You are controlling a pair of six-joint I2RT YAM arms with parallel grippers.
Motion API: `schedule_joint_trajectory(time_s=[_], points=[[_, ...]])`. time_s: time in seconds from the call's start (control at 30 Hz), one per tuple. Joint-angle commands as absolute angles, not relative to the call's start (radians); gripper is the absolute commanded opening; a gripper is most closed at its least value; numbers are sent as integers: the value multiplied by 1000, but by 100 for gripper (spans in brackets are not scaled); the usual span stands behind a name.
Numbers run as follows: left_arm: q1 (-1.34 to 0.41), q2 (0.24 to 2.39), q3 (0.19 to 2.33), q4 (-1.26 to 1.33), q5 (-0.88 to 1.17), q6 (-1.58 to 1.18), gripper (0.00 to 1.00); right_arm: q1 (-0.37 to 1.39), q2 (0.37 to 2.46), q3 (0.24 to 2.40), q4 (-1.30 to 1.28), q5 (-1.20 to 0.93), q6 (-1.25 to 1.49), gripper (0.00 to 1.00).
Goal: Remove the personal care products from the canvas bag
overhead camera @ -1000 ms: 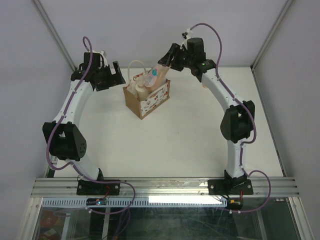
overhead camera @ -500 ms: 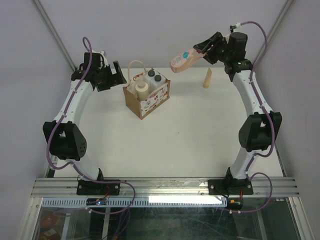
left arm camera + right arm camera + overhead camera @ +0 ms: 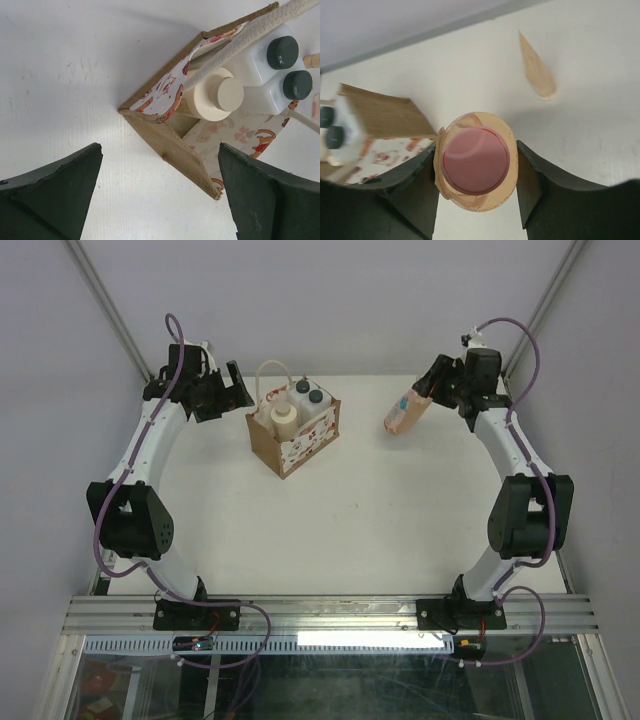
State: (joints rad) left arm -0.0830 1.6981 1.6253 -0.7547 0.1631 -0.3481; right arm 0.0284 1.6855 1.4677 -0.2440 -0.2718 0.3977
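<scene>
Right claw point(image 3: 418, 403), clamping the orange-pink pink-capped bottle point(image 3: 402, 416), is now carrying it clear of the brown canvas bag point(image 3: 312, 438); left claw point(image 3: 228, 390) is gaping empty.

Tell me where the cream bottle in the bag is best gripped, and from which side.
Probably by its round cap and neck, coming straight down from above: the cream bottle stands upright, its body sunk between the canvas bag walls and the white bottles, leaving only the top exposed. Mind the handle beside it.

No lettering can be read; the canvas bag point(image 3: 172, 145) carries only red-orange printed figures.
</scene>
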Motion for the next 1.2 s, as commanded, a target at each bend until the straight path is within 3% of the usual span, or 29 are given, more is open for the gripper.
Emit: schedule_joint_trajectory(time_s=[0.0,0.23,0.67,0.7,0.77,1.17], points=[[-72,1683,1668,-712,182,-348,99,28,1595,1411,17,-167,198,0],[-72,1686,1670,-712,186,-351,99,29,1658,1346,168,-151,-43,0],[-72,1687,1680,-712,178,-345,99,95,1742,1322,279,-148,-43,0],[-73,1689,1680,-712,179,-345,99,95,1745,1316,287,-74,-43,0],[-73,1692,1681,-712,181,-345,99,97,1747,1296,308,13,-222,0],[-71,1688,1674,-712,178,-344,99,101,1754,1291,266,40,-275,0]])
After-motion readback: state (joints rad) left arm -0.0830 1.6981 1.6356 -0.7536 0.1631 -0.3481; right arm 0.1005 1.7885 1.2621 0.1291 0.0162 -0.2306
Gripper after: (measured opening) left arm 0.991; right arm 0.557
